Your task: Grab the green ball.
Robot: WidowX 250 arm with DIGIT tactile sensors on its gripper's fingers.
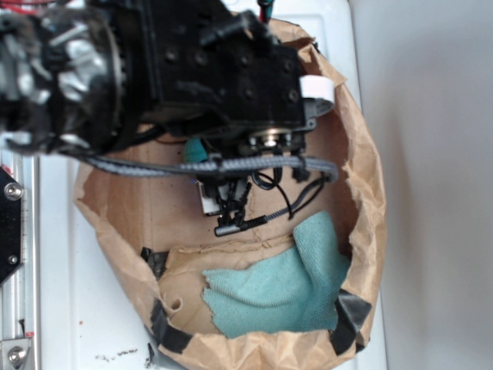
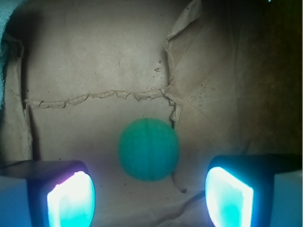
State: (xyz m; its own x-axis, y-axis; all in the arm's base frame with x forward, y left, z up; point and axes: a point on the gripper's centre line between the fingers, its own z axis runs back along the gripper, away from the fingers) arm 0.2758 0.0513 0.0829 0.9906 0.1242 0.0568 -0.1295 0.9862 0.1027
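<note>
The green ball [image 2: 148,149] lies on the brown paper floor of the bag, small, round and ribbed. In the wrist view it sits just beyond the gap between my two glowing pads [image 2: 71,201], centred and untouched. My gripper [image 2: 149,201] is open, with a wide space between its jaws and nothing in it. From the exterior view only a sliver of the green ball [image 1: 194,151] peeks out under the black arm, and the gripper itself is partly hidden by the arm and cables.
A crumpled brown paper bag [image 1: 362,200] with raised walls rings the work area. A teal cloth [image 1: 289,285] lies at its near right side. Black tape patches [image 1: 354,316] sit along the front rim. A metal rail [image 1: 15,254] runs at the left.
</note>
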